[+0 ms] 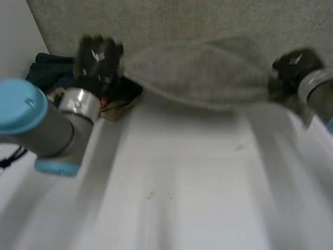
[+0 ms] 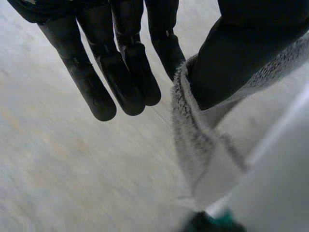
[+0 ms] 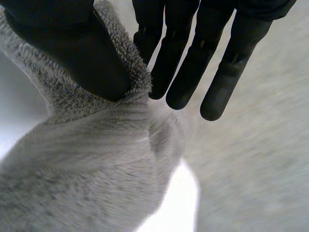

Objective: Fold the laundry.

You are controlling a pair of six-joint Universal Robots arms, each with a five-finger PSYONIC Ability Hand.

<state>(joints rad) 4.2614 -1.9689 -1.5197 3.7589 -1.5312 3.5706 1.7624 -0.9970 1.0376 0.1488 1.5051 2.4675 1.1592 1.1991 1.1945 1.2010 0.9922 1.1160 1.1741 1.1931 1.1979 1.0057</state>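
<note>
A grey fleecy cloth [image 1: 203, 73] hangs stretched between my two hands above the table's far edge, sagging a little in the middle. My left hand [image 1: 99, 60] holds its left end. In the left wrist view the thumb [image 2: 241, 53] pinches the cloth's corner [image 2: 203, 145] against the straight fingers [image 2: 120, 72]. My right hand [image 1: 294, 67] holds the right end. There the thumb [image 3: 72, 48] presses the cloth's edge [image 3: 96, 169] against the fingers [image 3: 193, 63], and the rest of the cloth drapes down below the palm.
The white table [image 1: 182, 182] stretches below the cloth. A heap of dark clothes [image 1: 52, 73] with something tan [image 1: 117, 107] beside it lies behind my left arm. A grey wall stands beyond the far edge.
</note>
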